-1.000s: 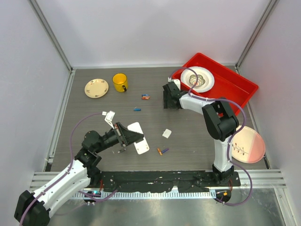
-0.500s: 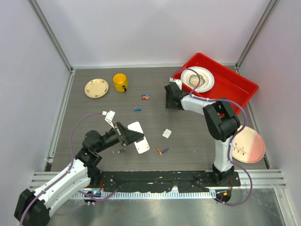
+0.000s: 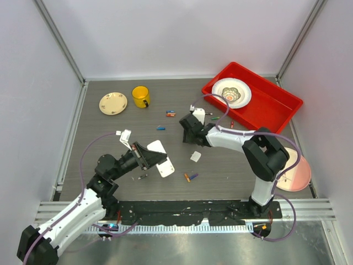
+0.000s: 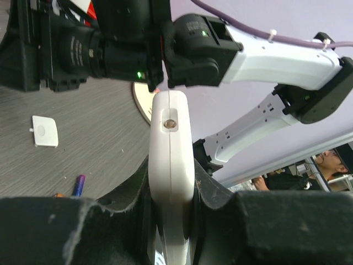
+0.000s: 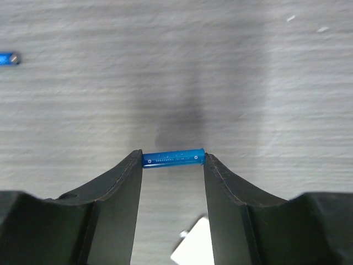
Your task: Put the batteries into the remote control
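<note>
My left gripper (image 3: 148, 160) is shut on the white remote control (image 3: 160, 158) and holds it edge-up, tilted over the table. In the left wrist view the remote (image 4: 171, 160) stands pinched between both jaws. My right gripper (image 3: 186, 128) hovers just right of the remote's far end. In the right wrist view it (image 5: 173, 161) is shut on a blue battery (image 5: 173, 157), gripped end to end between the fingertips above the table. Loose batteries lie on the table: an orange and blue pair (image 3: 171, 114), a blue one (image 3: 160, 128), an orange and purple pair (image 3: 190, 177).
A small white square piece (image 3: 195, 156) lies right of the remote and shows in the right wrist view (image 5: 193, 245). A red tray (image 3: 270, 107) with a plate stands back right. A yellow mug (image 3: 140, 96) and small plate (image 3: 113, 103) sit back left. A pink plate (image 3: 292, 168) lies right.
My right gripper has moved left and nearer, from beside the red tray to just beside the remote's far end. The left gripper and remote have barely moved.
</note>
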Robot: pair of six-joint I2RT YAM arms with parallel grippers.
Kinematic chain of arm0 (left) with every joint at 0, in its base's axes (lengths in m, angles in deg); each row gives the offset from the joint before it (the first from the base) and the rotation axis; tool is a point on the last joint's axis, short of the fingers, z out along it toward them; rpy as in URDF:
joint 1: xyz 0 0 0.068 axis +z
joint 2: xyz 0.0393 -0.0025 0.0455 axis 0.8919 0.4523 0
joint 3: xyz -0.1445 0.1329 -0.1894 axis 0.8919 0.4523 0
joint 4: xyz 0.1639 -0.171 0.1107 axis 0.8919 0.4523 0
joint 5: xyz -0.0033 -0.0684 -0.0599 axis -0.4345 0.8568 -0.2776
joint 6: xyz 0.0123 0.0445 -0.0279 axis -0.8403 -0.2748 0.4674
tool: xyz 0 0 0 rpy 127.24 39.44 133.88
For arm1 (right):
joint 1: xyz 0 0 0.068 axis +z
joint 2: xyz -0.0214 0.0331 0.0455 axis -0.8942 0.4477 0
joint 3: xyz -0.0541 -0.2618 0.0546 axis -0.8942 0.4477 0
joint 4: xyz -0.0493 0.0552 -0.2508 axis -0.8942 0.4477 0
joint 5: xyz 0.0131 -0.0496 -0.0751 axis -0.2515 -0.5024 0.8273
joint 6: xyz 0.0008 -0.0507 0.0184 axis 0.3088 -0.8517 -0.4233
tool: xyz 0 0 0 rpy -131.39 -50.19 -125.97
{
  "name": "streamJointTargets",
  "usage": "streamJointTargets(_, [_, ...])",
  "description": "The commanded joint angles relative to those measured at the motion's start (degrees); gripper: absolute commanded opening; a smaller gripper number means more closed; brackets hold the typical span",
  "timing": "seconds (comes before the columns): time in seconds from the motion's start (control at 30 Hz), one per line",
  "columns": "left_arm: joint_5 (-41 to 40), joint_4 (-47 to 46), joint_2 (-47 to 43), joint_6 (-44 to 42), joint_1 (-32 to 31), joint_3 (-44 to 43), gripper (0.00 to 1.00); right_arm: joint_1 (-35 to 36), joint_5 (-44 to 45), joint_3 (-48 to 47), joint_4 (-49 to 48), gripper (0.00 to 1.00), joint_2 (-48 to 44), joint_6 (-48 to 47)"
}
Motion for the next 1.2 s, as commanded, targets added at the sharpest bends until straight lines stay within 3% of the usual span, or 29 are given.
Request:
streamJointTargets(0.0, [-2.56,0.41,-1.88,-0.98,0.36,0.45,0.0,5.55,4.75,0.18,0.11,0.06,-1.73,10.27])
streamJointTargets(0.43, [-6.87,7.62,-11.02,-1.25,0.36,1.07,0.0,12.34,9.77,-5.97,9.87,0.07,6.71,18.2])
streamJointTargets(0.57, [-7.65,9.37,-13.39,-1.16,0.36,1.51,0.0,12.42,7.84,-6.59,10.48,0.24,7.5,16.79])
streamJointTargets(0.6, [-7.74,9.9,-13.83,-1.16,0.36,1.51,0.0,12.42,7.05,-6.68,10.57,0.33,7.59,16.7])
streamJointTargets(0.7, [-7.75,10.69,-14.71,-1.16,0.36,1.51,0.0,12.42,5.99,-6.76,10.66,0.42,7.68,16.26])
streamJointTargets(0.97, [-7.66,11.66,-14.98,-1.25,0.36,1.33,0.01,12.42,2.57,-6.5,9.61,0.53,6.71,15.74])
streamJointTargets(1.17, [-6.6,11.75,-14.19,-1.25,0.36,0.8,0.01,12.42,1.51,-4.92,7.5,0.67,4.52,15.03])
